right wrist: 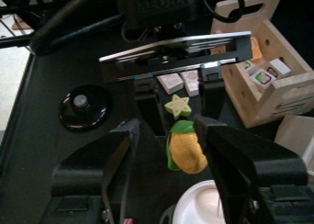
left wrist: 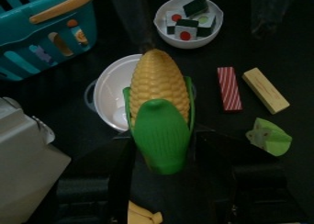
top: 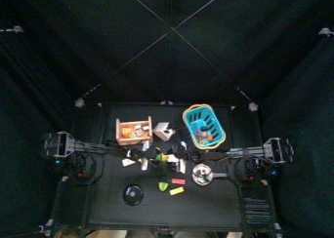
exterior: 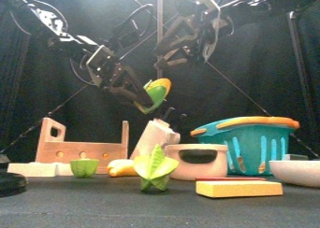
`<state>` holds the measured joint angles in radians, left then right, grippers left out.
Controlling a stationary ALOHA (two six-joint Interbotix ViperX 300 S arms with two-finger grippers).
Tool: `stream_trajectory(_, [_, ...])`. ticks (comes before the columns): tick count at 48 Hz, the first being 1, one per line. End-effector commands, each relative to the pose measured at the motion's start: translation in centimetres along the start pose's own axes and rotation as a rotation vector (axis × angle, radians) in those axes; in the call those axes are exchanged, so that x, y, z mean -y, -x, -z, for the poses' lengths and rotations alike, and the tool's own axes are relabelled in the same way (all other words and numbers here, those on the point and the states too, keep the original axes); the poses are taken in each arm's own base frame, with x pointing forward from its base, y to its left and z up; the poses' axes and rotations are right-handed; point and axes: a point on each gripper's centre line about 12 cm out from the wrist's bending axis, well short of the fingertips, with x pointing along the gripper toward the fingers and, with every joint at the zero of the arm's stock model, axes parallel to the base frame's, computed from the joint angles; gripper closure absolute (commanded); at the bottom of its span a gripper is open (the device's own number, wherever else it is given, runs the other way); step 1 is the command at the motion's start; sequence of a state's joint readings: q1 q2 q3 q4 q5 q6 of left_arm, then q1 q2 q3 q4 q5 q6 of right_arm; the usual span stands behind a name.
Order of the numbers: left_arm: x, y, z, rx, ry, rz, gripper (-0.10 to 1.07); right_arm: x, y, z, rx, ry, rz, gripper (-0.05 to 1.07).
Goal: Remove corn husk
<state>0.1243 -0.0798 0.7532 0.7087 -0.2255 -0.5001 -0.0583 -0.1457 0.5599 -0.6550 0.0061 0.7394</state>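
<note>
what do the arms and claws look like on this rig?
Both arms are mostly black, with silver-grey metal parts. In the front view the left claw and right claw hang from jointed links with thin black cables looping above. The right wrist view shows broad, flat black fingers; the facing left arm carries a plate with faint lettering, unreadable.

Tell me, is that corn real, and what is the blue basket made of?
The corn cob looks like toy plastic: smooth, evenly coloured kernels and a flat, glossy green husk. The blue basket also seems moulded plastic, with even slots and a shiny rim, though I can't be sure.
</note>
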Motion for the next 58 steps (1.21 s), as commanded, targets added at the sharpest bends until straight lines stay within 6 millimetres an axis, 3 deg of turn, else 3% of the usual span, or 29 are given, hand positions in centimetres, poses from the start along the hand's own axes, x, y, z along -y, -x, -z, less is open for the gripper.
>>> stream_trajectory(1, [0.0,-0.1,-1.7,0.064,-0.008,0.012,0.36,0.5,0.0,-1.6,0.026,0.001,0.021,0.12])
stream_trajectory(16, [-0.2,-0.5,-1.7,0.066,0.038,0.006,0.36,1.6,-1.3,-1.5,-0.111,-0.051,0.156,0.13])
stream_trajectory(40, [-0.5,-0.5,-1.2,0.042,0.071,-0.014,0.36,-1.1,-1.8,-1.0,-0.164,-0.029,0.131,0.13])
stream_trajectory(58, [-0.5,-0.5,-1.1,0.041,0.071,-0.014,0.36,-0.9,-1.9,-0.4,-0.181,-0.027,0.138,0.17])
